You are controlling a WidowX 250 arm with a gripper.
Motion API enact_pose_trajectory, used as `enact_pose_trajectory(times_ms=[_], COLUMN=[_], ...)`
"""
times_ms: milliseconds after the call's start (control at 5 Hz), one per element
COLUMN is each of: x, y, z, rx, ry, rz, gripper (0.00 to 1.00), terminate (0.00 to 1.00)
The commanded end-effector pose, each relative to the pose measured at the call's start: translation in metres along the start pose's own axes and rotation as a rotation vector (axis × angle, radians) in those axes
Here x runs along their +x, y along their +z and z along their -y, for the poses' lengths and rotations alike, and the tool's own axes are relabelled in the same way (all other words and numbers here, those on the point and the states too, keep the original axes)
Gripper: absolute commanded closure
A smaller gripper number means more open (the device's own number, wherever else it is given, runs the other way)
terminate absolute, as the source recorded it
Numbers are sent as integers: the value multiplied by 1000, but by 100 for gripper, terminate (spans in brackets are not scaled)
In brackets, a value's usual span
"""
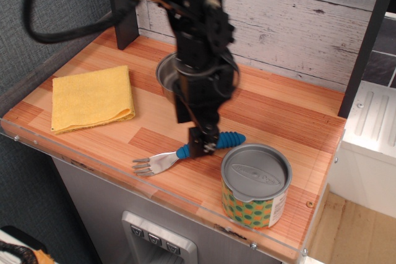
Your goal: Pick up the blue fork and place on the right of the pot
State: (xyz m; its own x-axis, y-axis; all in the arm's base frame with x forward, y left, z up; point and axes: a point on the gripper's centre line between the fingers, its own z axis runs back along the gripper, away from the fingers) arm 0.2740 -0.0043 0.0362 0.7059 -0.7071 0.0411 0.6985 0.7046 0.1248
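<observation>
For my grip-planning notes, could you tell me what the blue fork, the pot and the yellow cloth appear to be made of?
Blue fork: ribbed, matte bright-blue handle, probably plastic or rubber; shiny silver head, likely metal.
Pot: mirror-like grey wall, apparently stainless steel; mostly hidden behind the arm.
Yellow cloth: soft, matte, folded fabric with a fuzzy edge, possibly microfibre.

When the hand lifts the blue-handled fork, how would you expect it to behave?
The blue ribbed-handled fork with silver tines looks rigid, so it probably won't flop. Its ribs likely aid grip. The hand sits mid-handle, so the metal head may tilt it slightly.
</observation>
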Motion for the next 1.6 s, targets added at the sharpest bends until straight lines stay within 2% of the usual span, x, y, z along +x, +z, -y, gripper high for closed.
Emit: enact_pose_trajectory(times_ms=[0,400,600,800,1000,1200,1400], x=[16,16,10,7,3,2,8], y=[-7,-15,-14,-13,2,20,38], z=[1,2,-3,-4,-5,-12,-18], rx=[11,3,-4,1,14,2,24], ry=[-11,-3,23,59,65,85,60], rz=[5,11,37,25,29,-26,-74], gripper=[0,0,100,100,100,100,100], terminate=[0,0,0,0,0,0,0])
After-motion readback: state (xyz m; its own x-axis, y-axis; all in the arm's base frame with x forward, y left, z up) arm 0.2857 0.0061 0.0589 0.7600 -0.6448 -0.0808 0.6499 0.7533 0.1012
